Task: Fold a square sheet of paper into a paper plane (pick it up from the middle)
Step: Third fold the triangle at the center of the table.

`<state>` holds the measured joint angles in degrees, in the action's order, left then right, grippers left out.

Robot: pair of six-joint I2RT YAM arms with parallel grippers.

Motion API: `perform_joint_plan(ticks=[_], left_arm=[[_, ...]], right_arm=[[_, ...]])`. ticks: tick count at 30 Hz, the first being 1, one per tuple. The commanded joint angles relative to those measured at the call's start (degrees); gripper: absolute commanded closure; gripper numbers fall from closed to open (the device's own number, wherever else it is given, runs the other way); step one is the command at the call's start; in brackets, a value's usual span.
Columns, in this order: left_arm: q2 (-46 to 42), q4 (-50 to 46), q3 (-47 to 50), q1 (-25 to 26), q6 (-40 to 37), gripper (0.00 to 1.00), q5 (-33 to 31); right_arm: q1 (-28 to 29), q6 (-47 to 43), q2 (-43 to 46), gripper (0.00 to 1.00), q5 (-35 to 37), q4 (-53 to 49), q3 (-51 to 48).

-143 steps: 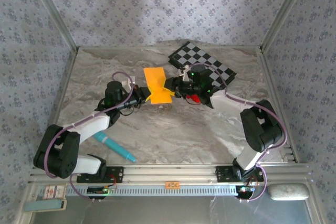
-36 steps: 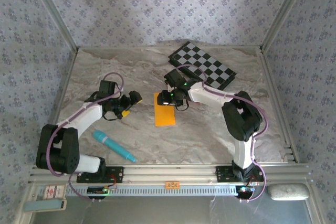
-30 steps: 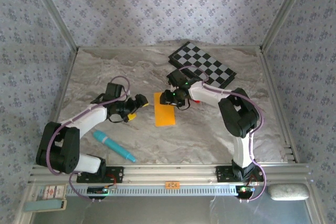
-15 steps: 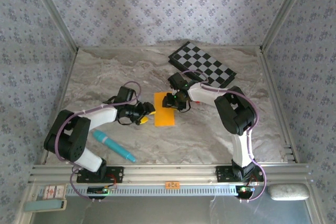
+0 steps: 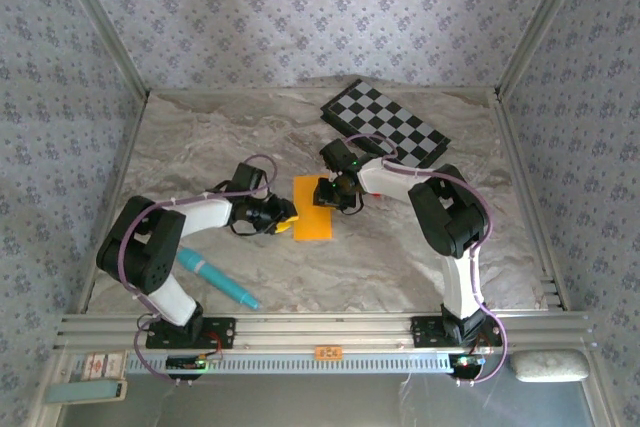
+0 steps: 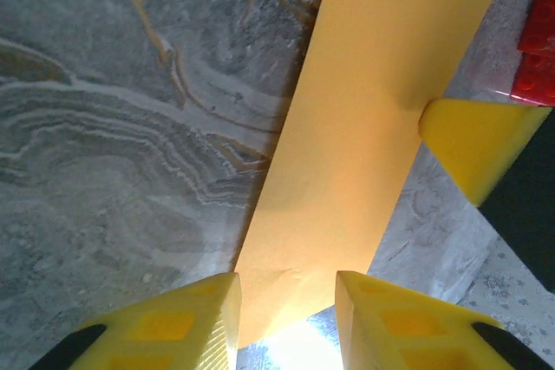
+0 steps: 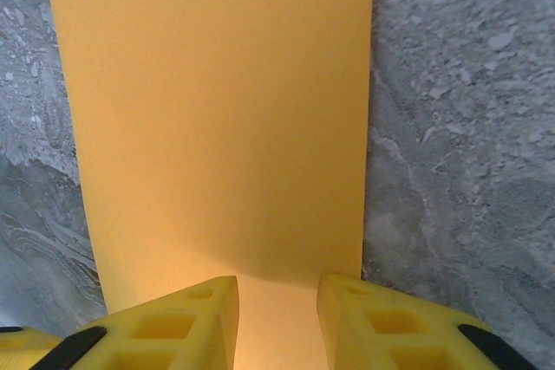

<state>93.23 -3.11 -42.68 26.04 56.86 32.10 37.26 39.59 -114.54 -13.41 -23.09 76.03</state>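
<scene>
The orange-yellow sheet of paper (image 5: 314, 219) lies flat on the marble table, folded into a narrow rectangle. My left gripper (image 5: 287, 217) sits low at its left edge. In the left wrist view the paper (image 6: 373, 110) runs away from the left gripper (image 6: 286, 288), whose jaws stand apart astride its near end. My right gripper (image 5: 327, 197) is at the paper's far end. In the right wrist view the paper (image 7: 217, 110) lies under the right gripper (image 7: 277, 288), which has a gap between its yellow fingers (image 7: 173, 322). Neither gripper pinches the paper.
A black-and-white checkerboard (image 5: 385, 124) lies at the back right. A teal pen (image 5: 215, 277) lies near the left arm's base. A small red block (image 6: 538, 49) sits just beyond the paper, beside the right gripper's finger (image 6: 473, 140).
My left gripper has swung right, up to the paper's left edge, and its jaws have narrowed. The right gripper's jaws have narrowed slightly at the far end. The paper has not moved.
</scene>
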Motion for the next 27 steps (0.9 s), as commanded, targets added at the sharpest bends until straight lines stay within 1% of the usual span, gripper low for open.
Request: perform_joint_plan(ticks=[1,6,16,22,27], left_arm=[[0.24,-1.42,-1.24,0.41,-1.37,0.67,-0.96],[0.40,-2.07,-1.06,0.41,-1.48,0.67,-1.47],[1.08,-1.90,-0.90,0.41,-1.46,0.67,-1.34],[1.99,-1.68,-1.34,0.40,-2.01,0.66,-0.07],[3.00,-1.15,-1.88,0.41,-2.37,0.66,1.03]], right_arm=[[0.29,-1.17,2.65,0.67,-0.68,-0.34,-1.26],[1.82,-2.33,6.31,0.63,-2.79,1.47,-1.58],[3.09,-1.21,3.21,0.62,-4.61,1.06,-4.31],[2.75,-0.63,0.97,0.62,-3.65,0.50,-5.77],[1.99,0.43,0.20,0.62,-4.24,1.29,-7.20]])
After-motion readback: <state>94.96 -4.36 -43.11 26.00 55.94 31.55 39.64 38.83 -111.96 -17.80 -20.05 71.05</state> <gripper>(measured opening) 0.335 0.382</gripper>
